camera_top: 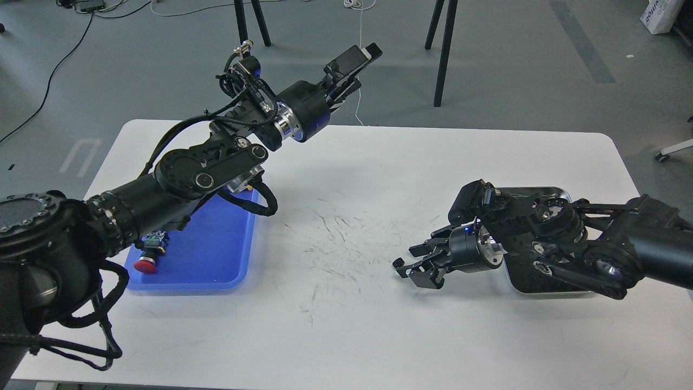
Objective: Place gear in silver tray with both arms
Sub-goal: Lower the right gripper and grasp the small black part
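Note:
The gear [398, 262] is a small black piece lying on the white table [346, 325], left of the silver tray [560, 190]. The tray is mostly hidden under my right arm; only its far rim and front edge show. My right gripper [408, 262] is low over the table with its fingers apart, and its lower fingertip is right beside the gear; I cannot tell whether it touches. My left gripper [361, 67] is raised high over the table's far edge, fingers apart and holding nothing.
A blue plastic tray [216, 260] sits at the left, partly under my left arm, and holds a red-capped part [145, 264]. Black stand legs [444, 54] rise from the floor beyond the table's far edge.

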